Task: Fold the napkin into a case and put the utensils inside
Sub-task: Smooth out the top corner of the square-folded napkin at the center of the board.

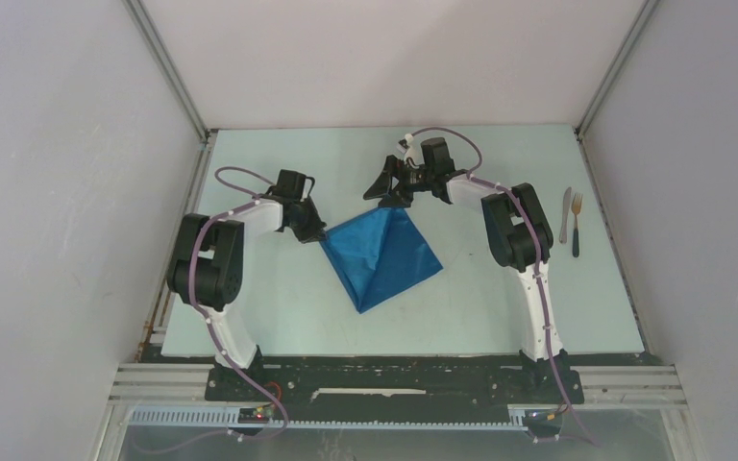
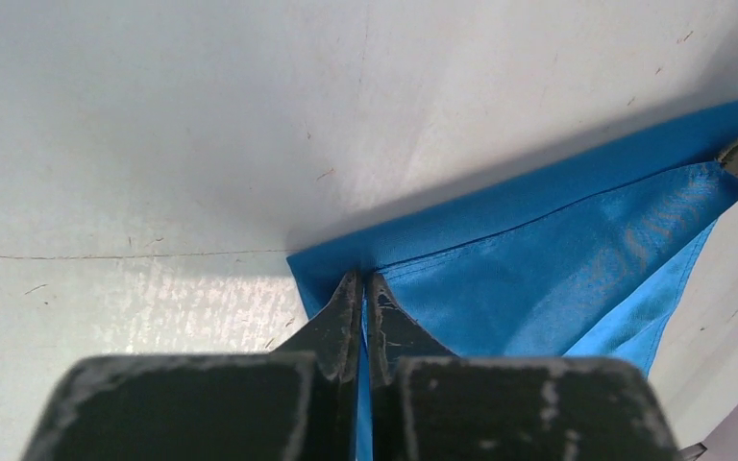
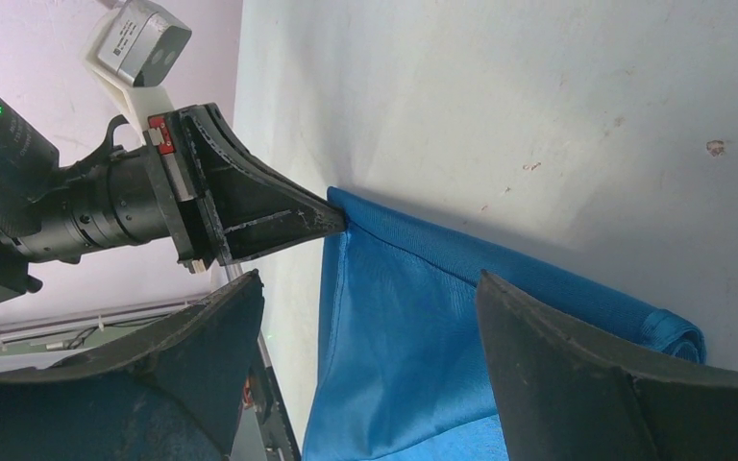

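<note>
Left black pincer (image 2: pixel 363 288) pinches the bright blue soft cloth napkin (image 2: pixel 557 259) by its corner.
Right black pincer (image 3: pixel 365 288), mid-frame, spread wide over the cloth.

The napkin (image 1: pixel 381 254) is a plain bright blue with no pattern, one face catching a slight sheen. It lies on a pale, faintly greenish-white table (image 1: pixel 279 307) flecked with small scuffs. The left arm (image 1: pixel 213 269) and right arm (image 1: pixel 524 240) are white and black with mauve cables (image 1: pixel 461 139), the left gripper (image 2: pixel 363 279) and right gripper (image 3: pixel 367 283) show worn black fingers greyed at the edges, and the knife (image 1: pixel 565 215) is silvery while the fork (image 1: pixel 576 226) has a dark handle.
</note>
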`<act>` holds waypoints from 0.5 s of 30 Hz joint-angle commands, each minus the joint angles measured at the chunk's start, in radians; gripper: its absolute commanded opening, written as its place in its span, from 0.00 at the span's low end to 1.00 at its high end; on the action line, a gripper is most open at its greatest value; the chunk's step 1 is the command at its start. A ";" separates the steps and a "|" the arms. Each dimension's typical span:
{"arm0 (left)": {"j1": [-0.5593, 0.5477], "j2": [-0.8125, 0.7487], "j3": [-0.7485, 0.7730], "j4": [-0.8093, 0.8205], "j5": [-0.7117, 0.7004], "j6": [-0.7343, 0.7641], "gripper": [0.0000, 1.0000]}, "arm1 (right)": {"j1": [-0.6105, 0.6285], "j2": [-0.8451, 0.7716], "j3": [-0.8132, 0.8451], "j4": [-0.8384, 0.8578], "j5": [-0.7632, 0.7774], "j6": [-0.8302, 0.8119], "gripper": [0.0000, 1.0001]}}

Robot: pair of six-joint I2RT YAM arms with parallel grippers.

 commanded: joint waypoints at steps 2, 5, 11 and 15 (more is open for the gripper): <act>0.007 -0.028 0.014 -0.007 -0.049 0.007 0.00 | 0.007 -0.053 -0.009 0.016 -0.003 -0.034 0.89; 0.014 -0.054 0.002 -0.008 -0.064 0.007 0.00 | 0.007 -0.056 -0.010 0.017 -0.004 -0.039 0.89; 0.019 -0.081 -0.022 -0.002 -0.089 0.007 0.00 | 0.008 -0.062 -0.012 0.010 -0.001 -0.050 0.89; 0.024 -0.071 -0.020 -0.001 -0.081 0.002 0.00 | 0.013 -0.074 -0.017 0.002 0.006 -0.068 0.89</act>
